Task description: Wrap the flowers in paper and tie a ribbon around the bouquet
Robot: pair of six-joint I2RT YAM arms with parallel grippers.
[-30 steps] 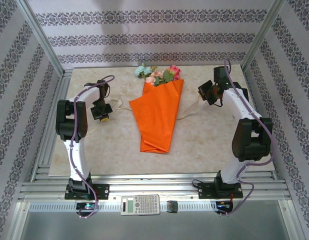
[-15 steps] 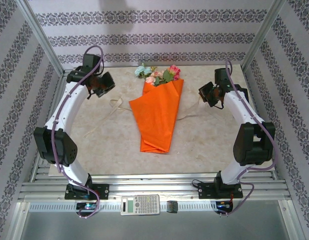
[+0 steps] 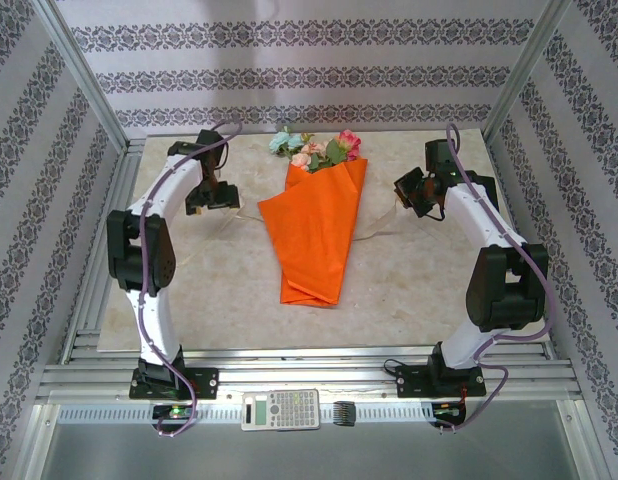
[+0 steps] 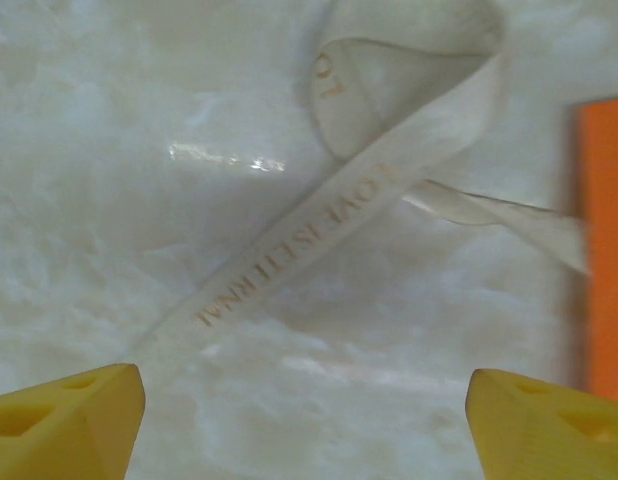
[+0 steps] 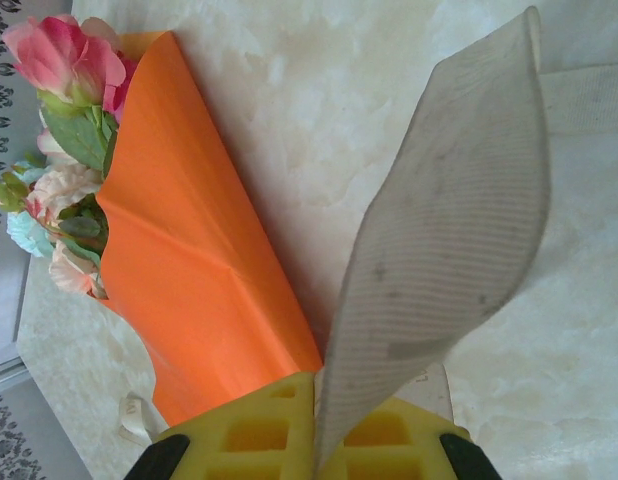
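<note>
Hovering wide open just above the table [image 4: 139, 120], your left claw [image 4: 309, 430] has the printed ribbon [image 4: 319, 225] running diagonally beneath it, untouched. Drop straight down and pinch that flat strip at its middle, well clear of the paper [image 4: 604, 240] edge beside it. Your right claw [image 5: 324, 430] is clamped on the ribbon's other end, raised off the table. Pull gently, so the bouquet [image 3: 314, 225] lying mid-table, flowers [image 3: 314, 148] pointing away, isn't dragged
</note>
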